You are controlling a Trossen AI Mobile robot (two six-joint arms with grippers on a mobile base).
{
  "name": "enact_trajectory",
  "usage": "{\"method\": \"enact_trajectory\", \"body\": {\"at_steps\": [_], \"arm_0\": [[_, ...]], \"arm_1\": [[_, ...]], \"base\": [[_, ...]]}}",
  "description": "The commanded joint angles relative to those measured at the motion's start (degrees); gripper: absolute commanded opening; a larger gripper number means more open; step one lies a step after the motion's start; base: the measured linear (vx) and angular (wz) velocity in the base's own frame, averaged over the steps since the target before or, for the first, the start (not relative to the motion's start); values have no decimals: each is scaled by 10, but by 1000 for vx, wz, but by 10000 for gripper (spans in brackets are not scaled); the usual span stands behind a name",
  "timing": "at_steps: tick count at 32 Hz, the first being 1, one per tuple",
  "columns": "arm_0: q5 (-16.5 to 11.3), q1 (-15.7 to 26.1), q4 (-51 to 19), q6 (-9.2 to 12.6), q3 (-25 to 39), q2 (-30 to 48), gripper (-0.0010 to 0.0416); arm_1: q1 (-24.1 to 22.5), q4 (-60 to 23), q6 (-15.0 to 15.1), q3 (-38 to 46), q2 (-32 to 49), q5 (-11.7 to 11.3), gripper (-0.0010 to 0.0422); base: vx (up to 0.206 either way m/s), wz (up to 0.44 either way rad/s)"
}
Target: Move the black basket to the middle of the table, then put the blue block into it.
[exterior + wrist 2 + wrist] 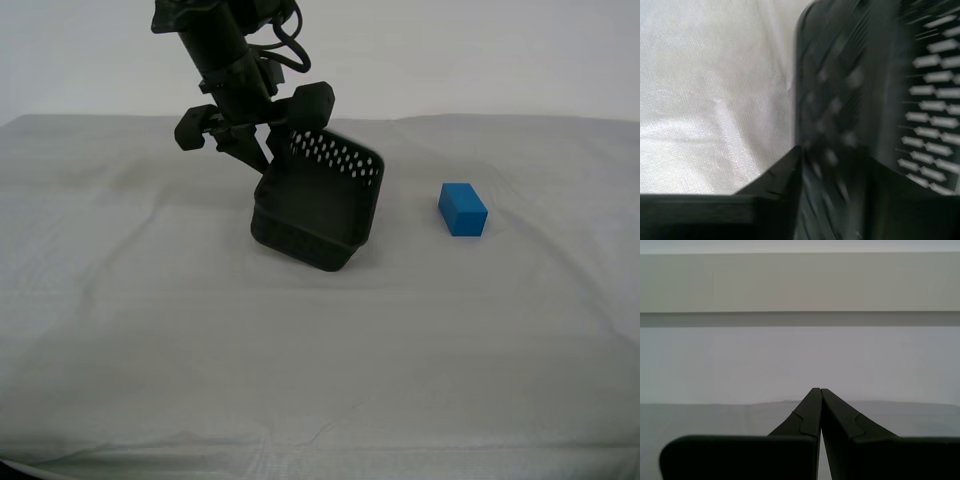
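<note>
No readable text anywhere. No labels, brands, numbers or signs on black basket (pixel 322 205), blue block (pixel 462 210) or table (pixel 320 350) cloth. Wrist views too blurry or plain to show any lettering either.

Matte blk arm (pixel 215 45), looped blk cable, tapered blk end effector (pixel 819 392) fingers

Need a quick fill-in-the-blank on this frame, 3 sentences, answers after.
1. My second end effector is shut on the rim of the black ____.
2. The black basket is tilted, its open side facing up and toward the exterior ____.
3. The blue block lies on the table, on the exterior view's ____ of the basket, apart from it.

Missing words: basket; camera; right
</note>
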Motion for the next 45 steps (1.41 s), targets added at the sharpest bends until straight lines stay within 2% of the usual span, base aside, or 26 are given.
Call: {"method": "enact_trajectory", "body": {"at_steps": [1,2,3,4,6,7,10,13,16,18,20,21,27,28,30,32,33,34,36,41,45], "arm_0": [[0,0,-35,2,0,0,1],[0,0,-46,2,0,0,0],[0,0,-49,2,0,0,0],[-7,0,-60,5,0,0,1],[-37,0,-73,12,0,0,1],[-74,0,-90,25,0,0,2],[-123,3,-141,63,0,7,2],[-125,4,-171,63,0,14,2],[-151,10,-186,63,0,29,4],[-151,19,-190,65,0,48,14],[-151,32,-192,85,0,74,44],[-151,47,-191,93,0,96,75],[-151,97,-179,94,0,171,189],[-151,113,-161,95,0,202,235],[-151,127,-136,94,0,228,270],[-134,147,-78,94,0,274,321],[-124,153,-69,94,2,285,332],[-90,158,-67,86,13,310,347],[-63,159,-68,85,30,347,360],[-66,176,-71,85,70,421,367],[-65,195,-72,85,113,482,351]], "arm_1": [[0,-2,-4,1,0,1,199],[1,-2,-5,1,0,1,235],[2,-2,-7,1,0,0,249],[3,-1,-7,1,0,-17,289],[7,-1,-7,1,0,-41,317],[13,-1,-7,2,0,-51,337],[36,-2,-7,7,0,-51,368],[61,-2,-1,12,0,-51,379],[109,-2,17,24,0,-50,378],[133,-2,22,28,0,-50,378],[160,-3,29,28,0,-50,377],[179,-2,37,28,0,-50,378],[232,-2,47,28,0,-51,378],[241,-2,48,28,0,-51,377],[245,-2,49,28,0,-51,378],[245,-1,54,28,0,-51,378],[245,-1,54,28,0,-51,378],[245,0,56,28,0,-51,377],[245,0,59,28,0,-51,378],[247,2,67,28,0,-51,378],[248,3,69,28,0,-51,378]], "base": [[0,0],[0,0],[0,0],[0,0],[0,0],[0,0],[0,0],[0,0],[0,0],[0,0],[0,0],[0,0],[0,0],[0,0],[0,0],[0,0],[0,0],[0,0],[0,0],[0,0],[0,0]]}}
